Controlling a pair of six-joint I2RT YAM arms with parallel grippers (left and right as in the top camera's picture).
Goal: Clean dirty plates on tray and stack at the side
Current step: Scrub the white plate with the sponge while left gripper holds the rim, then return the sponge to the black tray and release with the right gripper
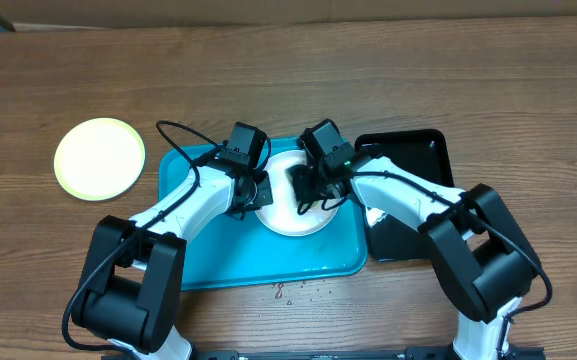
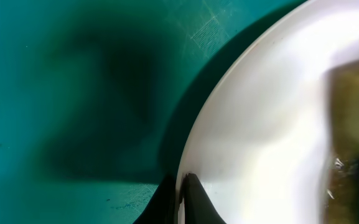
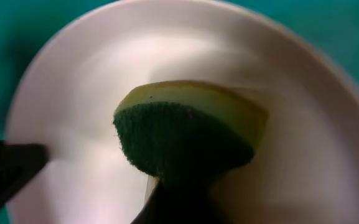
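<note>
A white plate [image 1: 290,216] lies on the turquoise tray [image 1: 218,255]. My left gripper [image 1: 258,192] is shut on the plate's left rim; the left wrist view shows the jaws [image 2: 182,194] pinching the rim of the plate [image 2: 266,124] over the tray [image 2: 73,93]. My right gripper [image 1: 313,185] is shut on a yellow-and-green sponge [image 3: 185,134] and presses it on the plate [image 3: 303,155]; its jaws [image 3: 182,190] are mostly hidden by the sponge. A pale yellow plate [image 1: 99,158] lies on the table to the left of the tray. I see no other white plate.
A glossy black tray [image 1: 413,150] sits right of the turquoise tray, partly under my right arm. Small reddish specks [image 1: 293,291] lie on the wooden table in front of the tray. The sponge's edge shows in the left wrist view [image 2: 353,118].
</note>
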